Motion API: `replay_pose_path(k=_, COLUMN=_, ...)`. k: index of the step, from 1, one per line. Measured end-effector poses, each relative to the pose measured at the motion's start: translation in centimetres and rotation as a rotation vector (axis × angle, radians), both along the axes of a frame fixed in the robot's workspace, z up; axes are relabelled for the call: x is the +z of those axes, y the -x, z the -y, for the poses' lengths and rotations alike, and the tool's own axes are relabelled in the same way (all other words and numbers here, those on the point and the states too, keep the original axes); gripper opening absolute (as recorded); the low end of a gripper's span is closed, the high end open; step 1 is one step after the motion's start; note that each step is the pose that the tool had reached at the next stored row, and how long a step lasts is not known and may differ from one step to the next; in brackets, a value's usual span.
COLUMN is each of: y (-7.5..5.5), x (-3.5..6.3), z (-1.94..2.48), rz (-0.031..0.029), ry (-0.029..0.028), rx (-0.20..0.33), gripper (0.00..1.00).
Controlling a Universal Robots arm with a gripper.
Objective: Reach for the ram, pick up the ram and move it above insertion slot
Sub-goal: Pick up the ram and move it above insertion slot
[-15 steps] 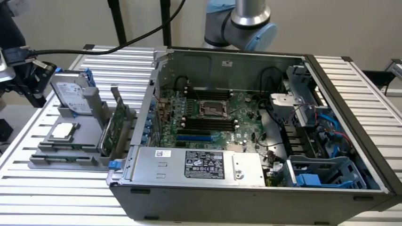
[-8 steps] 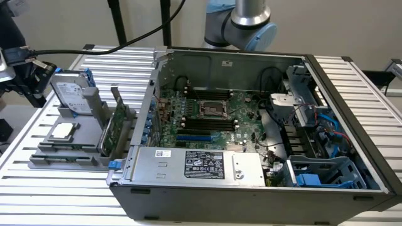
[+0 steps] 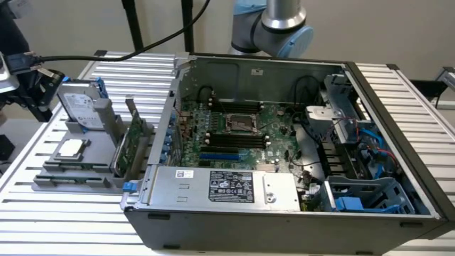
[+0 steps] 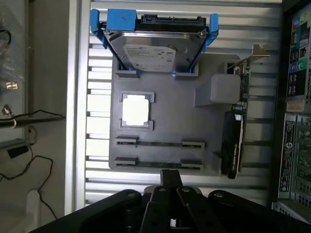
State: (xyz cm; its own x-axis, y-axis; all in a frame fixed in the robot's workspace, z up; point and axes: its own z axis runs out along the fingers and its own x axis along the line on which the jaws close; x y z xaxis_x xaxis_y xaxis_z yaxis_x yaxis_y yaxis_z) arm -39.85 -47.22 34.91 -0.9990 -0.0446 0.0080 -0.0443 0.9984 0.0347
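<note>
Two thin ram sticks stand on edge in the grey holder tray (image 4: 165, 111), one (image 4: 160, 143) behind the other (image 4: 158, 164). In the exterior view they show as low strips (image 3: 71, 172) at the tray's near end. My gripper (image 4: 170, 174) is shut with nothing between its fingers, its joined tips hovering well above the table top. They hang about a hand's length above it. The black insertion slots (image 3: 235, 140) lie on the motherboard inside the open computer case (image 3: 398, 160), far to the exterior view's right of the tray.
On the tray also sit a hard drive in a blue bracket (image 4: 158, 48), a square processor (image 4: 135, 109) and a wide green expansion card with a metal bracket (image 4: 237, 121). The case wall (image 3: 167, 133) stands between tray and motherboard. Cables hang off the table's edge (image 4: 19, 160).
</note>
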Motion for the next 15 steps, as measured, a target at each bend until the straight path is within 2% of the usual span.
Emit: replay_pose_path(k=15, y=-0.01, x=0.0, z=0.0, rz=0.0, ry=0.0, rx=0.273, gripper=0.11)
